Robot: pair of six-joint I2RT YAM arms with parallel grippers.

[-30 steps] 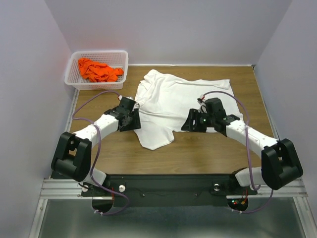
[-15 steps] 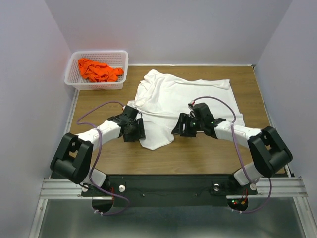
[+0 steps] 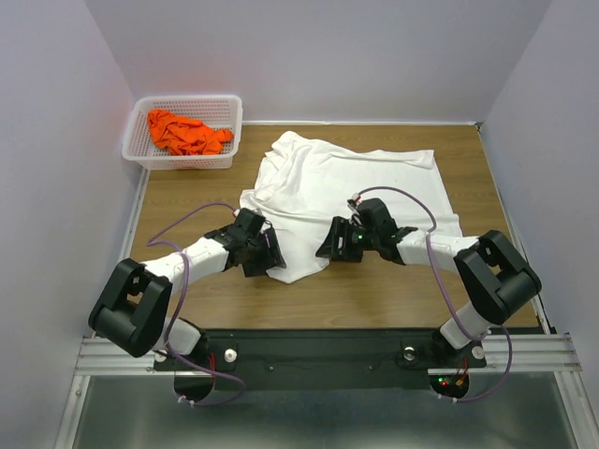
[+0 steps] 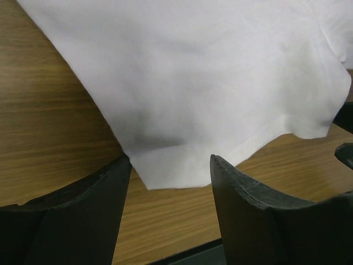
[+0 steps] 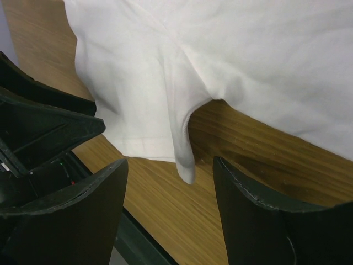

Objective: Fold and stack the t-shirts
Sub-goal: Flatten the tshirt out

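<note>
Progress is judged slight. At the far left the orange t-shirt (image 3: 185,133) is seen crumpled in the white basket (image 3: 178,161), touched by neither arm, so its folding and the stacking are both left to be done. Next to the right, the left gripper (image 4: 170,160) is held low over the table (image 3: 393,290) with its jaws spread wide and nothing clamped; the near corner of the white t-shirt (image 3: 346,182) is framed between its fingers. That shirt is spread over the middle of the table, rumpled, with one flap reaching toward the near edge, and no neat fold can be made out in it. Further right, the right gripper (image 5: 170,161) is likewise parted wide and empty, a narrow folded point of the cloth lying between its fingers. Whether either gripper's fingers press on cloth or wood cannot be told, and no print is to be seen on the shirt's upper side.
</note>
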